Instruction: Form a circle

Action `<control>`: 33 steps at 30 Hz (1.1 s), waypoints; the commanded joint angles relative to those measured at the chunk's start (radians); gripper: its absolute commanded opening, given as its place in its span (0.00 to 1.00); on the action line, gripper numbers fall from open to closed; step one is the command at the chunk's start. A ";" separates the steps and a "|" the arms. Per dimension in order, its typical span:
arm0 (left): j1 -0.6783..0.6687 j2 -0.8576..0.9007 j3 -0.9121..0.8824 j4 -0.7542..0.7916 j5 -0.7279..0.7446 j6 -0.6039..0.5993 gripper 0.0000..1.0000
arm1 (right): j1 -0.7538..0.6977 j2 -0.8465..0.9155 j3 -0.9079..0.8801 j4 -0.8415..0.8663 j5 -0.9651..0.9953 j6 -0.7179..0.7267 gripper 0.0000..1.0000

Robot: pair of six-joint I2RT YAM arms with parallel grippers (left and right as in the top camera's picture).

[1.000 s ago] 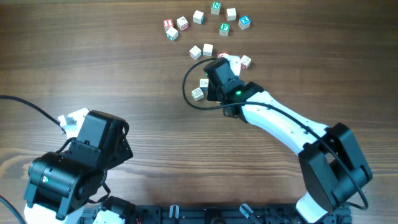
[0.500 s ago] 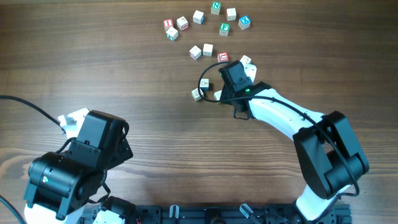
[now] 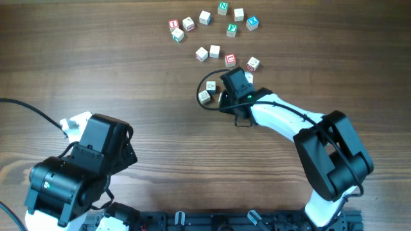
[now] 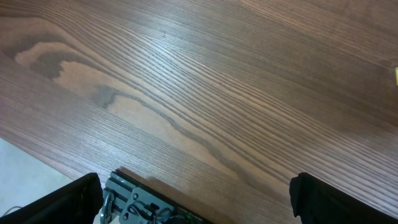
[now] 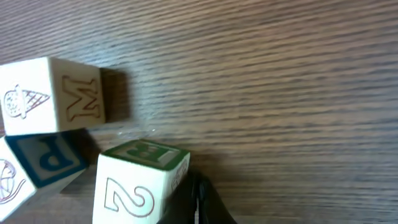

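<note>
Here, largest thing first.
Table [image 3: 96, 58]: brown wood grain, filling all three views; the left wrist view shows only bare boards and the table's near edge.
Right arm [image 3: 282, 119]: white and black, reaching from the near right corner up toward the middle of the table.
Left arm [image 3: 80, 167]: black, folded at the near left corner, well apart from every block.
Left gripper [image 4: 199, 199]: jaws spread wide, holding nothing; its dark fingertips show at the two lower corners of the left wrist view.
Right gripper [image 3: 234, 80]: jaws closed together, gripping nothing; its dark tip sits right beside the block marked 2 [image 5: 140, 183] in the wrist view, though I cannot tell if they touch.
Alphabet cubes [image 3: 212, 29]: loose and scattered at the far middle of the table, no ring formed; three [image 3: 207, 91] lie just left of the right gripper.
Block marked M [image 5: 53, 93]: stands above a blue P block [image 5: 50, 163], near the 2 block.
</note>
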 commanded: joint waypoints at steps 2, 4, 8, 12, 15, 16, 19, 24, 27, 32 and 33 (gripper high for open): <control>0.006 -0.002 -0.004 0.000 -0.001 -0.016 1.00 | 0.005 0.017 -0.009 0.003 -0.017 -0.013 0.05; 0.006 -0.002 -0.004 0.000 -0.001 -0.016 1.00 | 0.005 0.017 -0.009 -0.004 0.024 -0.003 0.05; 0.006 -0.002 -0.004 0.000 -0.001 -0.016 1.00 | 0.005 0.017 -0.009 0.012 0.048 -0.007 0.04; 0.006 -0.002 -0.004 0.000 -0.001 -0.016 1.00 | 0.008 0.017 -0.010 0.050 0.024 -0.067 0.05; 0.006 -0.002 -0.004 0.000 -0.001 -0.016 1.00 | 0.008 0.017 -0.010 0.061 0.024 -0.066 0.04; 0.006 -0.002 -0.004 0.000 -0.001 -0.016 1.00 | 0.008 0.017 -0.010 0.063 0.024 -0.066 0.05; 0.006 -0.002 -0.004 0.000 -0.001 -0.016 1.00 | 0.008 0.017 -0.010 0.063 0.016 -0.066 0.05; 0.006 -0.002 -0.004 0.000 -0.001 -0.016 1.00 | 0.008 0.017 -0.010 0.062 -0.026 -0.065 0.05; 0.006 -0.002 -0.004 0.000 -0.001 -0.016 1.00 | 0.008 0.017 -0.011 0.063 -0.029 -0.064 0.05; 0.006 -0.002 -0.004 0.000 -0.001 -0.016 1.00 | 0.008 0.017 -0.011 0.071 -0.029 -0.063 0.04; 0.006 -0.002 -0.004 0.000 -0.001 -0.016 1.00 | 0.008 0.017 -0.012 0.074 -0.029 -0.064 0.04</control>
